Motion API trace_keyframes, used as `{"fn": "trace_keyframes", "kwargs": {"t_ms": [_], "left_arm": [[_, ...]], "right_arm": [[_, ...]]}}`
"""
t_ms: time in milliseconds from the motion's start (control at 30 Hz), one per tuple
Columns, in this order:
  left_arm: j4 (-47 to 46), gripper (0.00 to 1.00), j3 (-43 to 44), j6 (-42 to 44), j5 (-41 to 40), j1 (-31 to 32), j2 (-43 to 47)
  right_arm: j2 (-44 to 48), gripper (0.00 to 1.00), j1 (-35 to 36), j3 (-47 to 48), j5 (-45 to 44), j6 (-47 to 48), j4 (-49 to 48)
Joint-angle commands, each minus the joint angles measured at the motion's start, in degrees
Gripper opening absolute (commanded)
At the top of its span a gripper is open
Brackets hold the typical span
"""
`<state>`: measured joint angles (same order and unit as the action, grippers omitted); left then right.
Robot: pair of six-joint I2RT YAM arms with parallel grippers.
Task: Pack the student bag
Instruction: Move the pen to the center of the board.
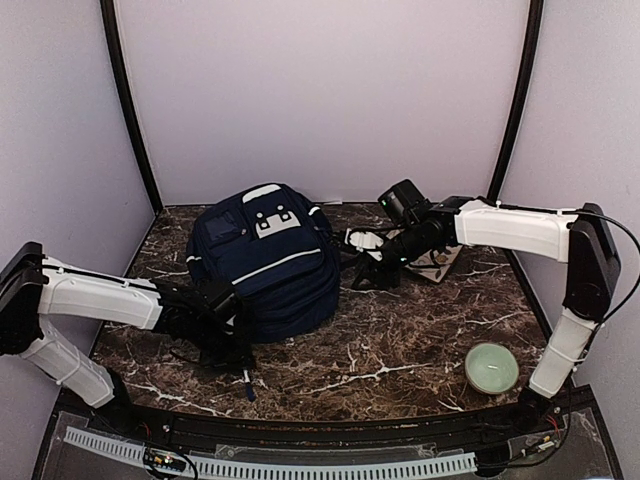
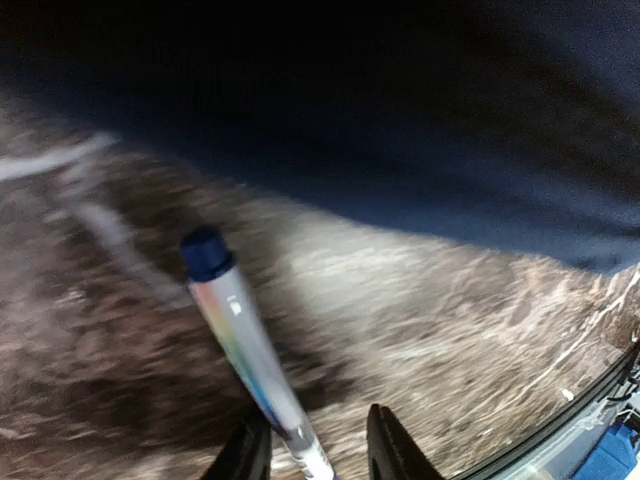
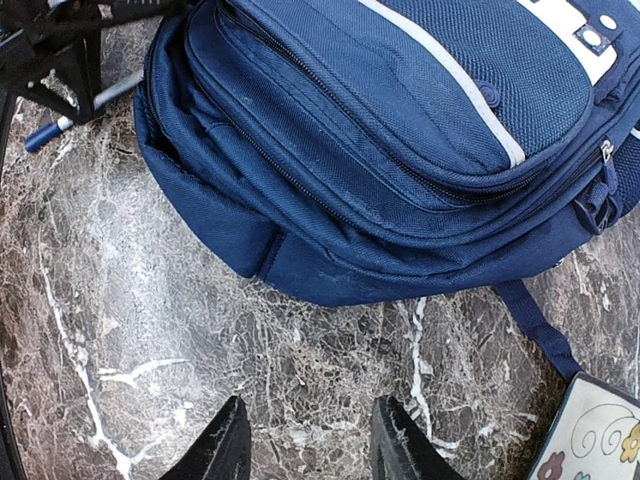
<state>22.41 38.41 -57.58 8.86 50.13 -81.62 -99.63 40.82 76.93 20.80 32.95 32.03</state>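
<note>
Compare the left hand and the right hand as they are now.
The left hand has a white pen with a dark blue cap between its fingers; the right hand has its fingers apart with nothing between them. The left hand is at the near left corner of the navy-blue fabric backpack; the right hand is off its right side. Both face the backpack.

One backpack (image 1: 265, 260), one pen (image 2: 245, 345), one green bowl (image 1: 492, 367), one patterned board (image 3: 600, 432)
</note>
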Motion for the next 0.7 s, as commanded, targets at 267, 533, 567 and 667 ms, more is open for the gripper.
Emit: {"fn": "trace_keyframes", "kwargs": {"t_ms": [267, 533, 567, 667], "left_arm": [[-4.7, 0.28, 17.6, 11.3, 2.3, 11.1, -21.4], [-4.0, 0.28, 29.0, 23.0, 0.2, 11.4, -28.9], [-4.1, 0.28, 29.6, 24.4, 0.2, 11.4, -28.9], [-3.3, 0.32, 30.7, 29.0, 1.6, 11.4, -27.0]], "right_arm": [[2.3, 0.42, 0.1, -1.4, -1.8, 0.9, -2.1], [3.1, 0.41, -0.2, -1.3, -7.3, 1.3, -2.0], [3.1, 0.41, -0.4, -1.2, -7.5, 1.3, -1.9], [3.0, 0.42, -0.8, -0.6, -7.8, 1.4, -0.7]]}}
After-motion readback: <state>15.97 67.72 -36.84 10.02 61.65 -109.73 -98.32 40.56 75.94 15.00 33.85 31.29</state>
